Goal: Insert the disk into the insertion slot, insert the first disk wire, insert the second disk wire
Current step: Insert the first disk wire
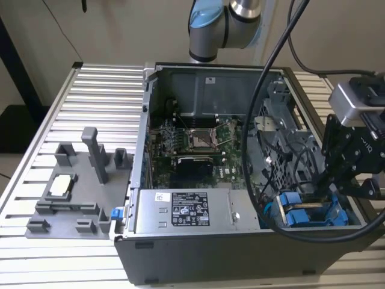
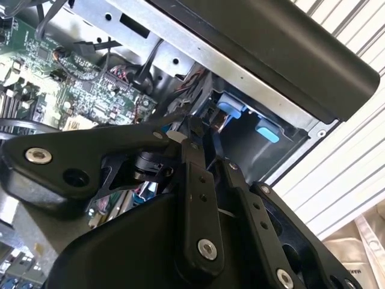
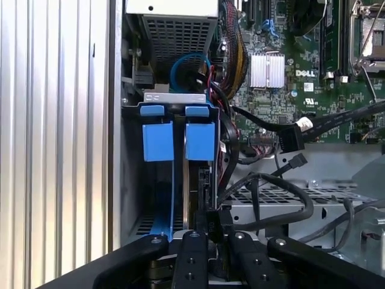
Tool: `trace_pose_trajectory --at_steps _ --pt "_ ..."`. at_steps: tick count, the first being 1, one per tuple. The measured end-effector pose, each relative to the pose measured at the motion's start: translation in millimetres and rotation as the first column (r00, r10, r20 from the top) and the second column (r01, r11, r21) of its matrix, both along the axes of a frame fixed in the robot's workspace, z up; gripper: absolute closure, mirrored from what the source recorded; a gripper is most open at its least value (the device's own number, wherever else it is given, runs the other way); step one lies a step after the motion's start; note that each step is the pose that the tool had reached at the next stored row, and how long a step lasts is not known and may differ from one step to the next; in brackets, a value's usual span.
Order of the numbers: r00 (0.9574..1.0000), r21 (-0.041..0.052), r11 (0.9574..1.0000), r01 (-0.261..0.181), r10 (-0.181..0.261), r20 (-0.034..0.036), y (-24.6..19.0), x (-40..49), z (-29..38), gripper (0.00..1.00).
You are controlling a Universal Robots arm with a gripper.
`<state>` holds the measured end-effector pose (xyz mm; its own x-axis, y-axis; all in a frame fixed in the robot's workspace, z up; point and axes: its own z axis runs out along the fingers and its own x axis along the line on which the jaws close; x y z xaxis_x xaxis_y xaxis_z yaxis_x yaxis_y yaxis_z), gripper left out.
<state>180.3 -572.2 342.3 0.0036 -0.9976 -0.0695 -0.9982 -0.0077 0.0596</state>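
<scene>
The gripper (image 1: 334, 190) is hanging inside the open computer case (image 1: 210, 259), at its near corner on the exterior view's right. The insertion slot (image 1: 313, 214) is sitting just below the gripper. In the first wrist view, the slot's two tabs (image 3: 157, 141) are standing side by side just ahead of the gripper. The power-supply box (image 1: 186, 211) is lying to the exterior view's left of the gripper, along the near wall of the case. The motherboard (image 1: 180, 153) is lying farther off, behind that box. Cables (image 3: 290, 139) are trailing between the gripper and the motherboard. Well apart from the gripper, outside the case on the exterior view's left, a fixture (image 1: 78, 205) is resting on the table (image 1: 102, 90).
</scene>
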Motion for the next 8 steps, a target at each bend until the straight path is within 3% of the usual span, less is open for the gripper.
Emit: trace_pose_trajectory --at_steps 4,8 --pt "1.0000 0.0003 1.0000 0.000 0.000 -0.0001 0.0 0.2 -1.5 0.81" --pt "1.0000 0.0064 1.0000 0.000 0.000 -0.0002 -0.1 0.6 -2.8 0.81"
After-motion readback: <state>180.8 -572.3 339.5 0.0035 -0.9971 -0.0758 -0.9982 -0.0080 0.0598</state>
